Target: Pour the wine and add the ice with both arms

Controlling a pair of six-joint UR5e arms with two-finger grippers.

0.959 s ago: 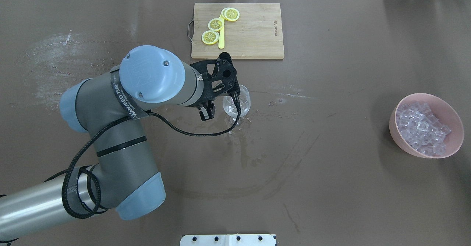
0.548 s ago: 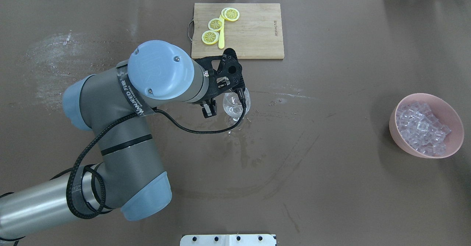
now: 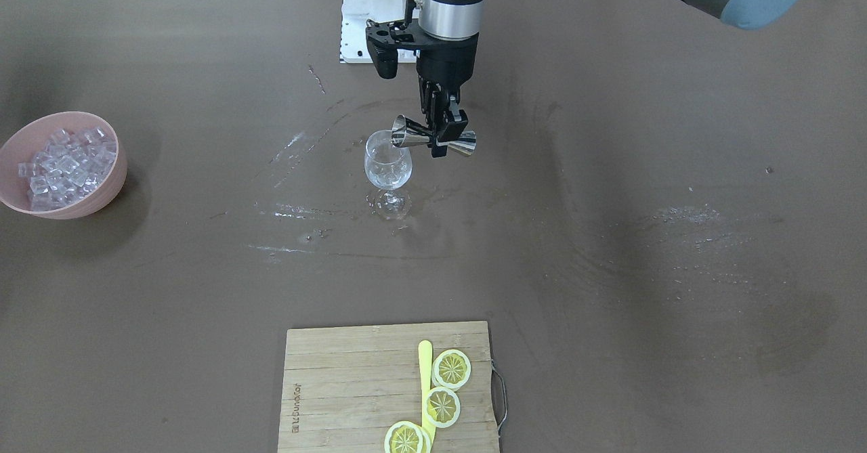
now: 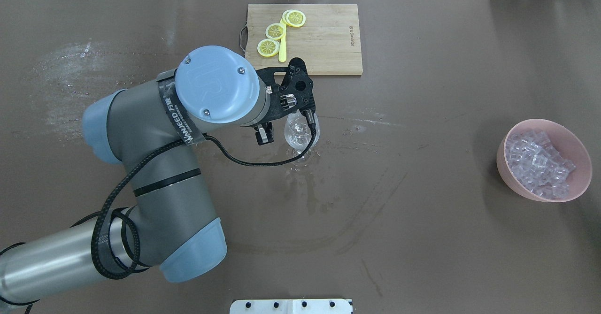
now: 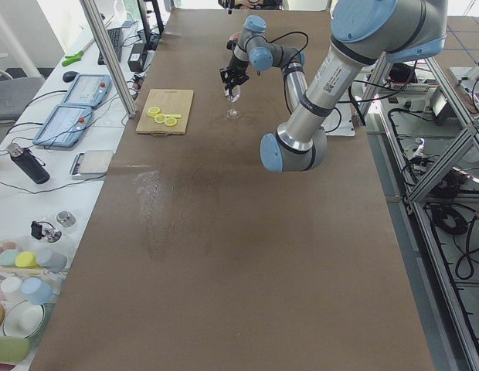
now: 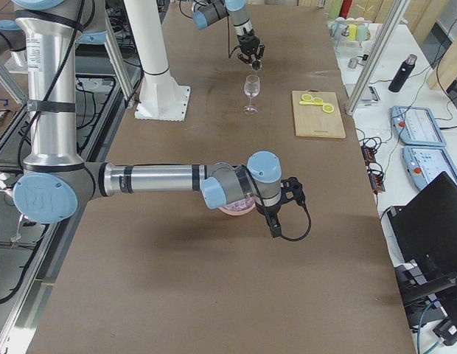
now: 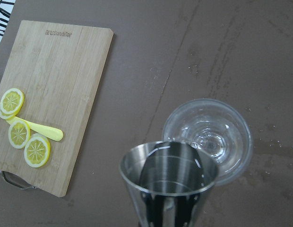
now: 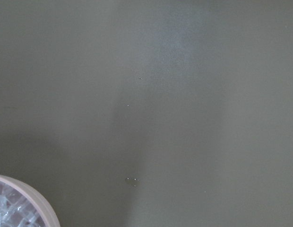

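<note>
Exterior front-facing view is showing the left gripper (image 3: 443, 135) hanging just above the wine glass (image 3: 387, 165). Its jaws are closing on the narrow waist of a steel jigger (image 3: 433, 143), which is lying on its side with one mouth over the rim of the glass.

Taking the overhead view as a clock with the glass at the centre, the ice (image 4: 540, 161) is lying at 3 o'clock, well apart, heaped loose in a pink bowl (image 4: 504, 164). The right gripper (image 6: 276, 221) is hanging near this bowl, and its wrist view is catching only the bowl's edge, so I cannot tell how its jaws are standing.

I am judging the cubes to be light, hard and slippery, perhaps wet. One cube from the top of the heap, taken across two flat opposite faces, is looking like the safest hold. A grip on the corners is likely to shoot the cube out. The cubes are lying tight together, so the fingers may be pushing the neighbours aside.

The glass is looking thin and fragile, and top-heavy on its stem. The table (image 4: 422, 239) around its foot is shining with wet marks, so the foot may be sliding easily.

At 12 o'clock a wooden cutting board (image 4: 324, 42) is carrying lemon slices (image 4: 268, 47) and a yellow stick (image 4: 282, 51). The left arm and the jigger are occupying the space over the glass, which is standing in the way of any ice coming in.
</note>
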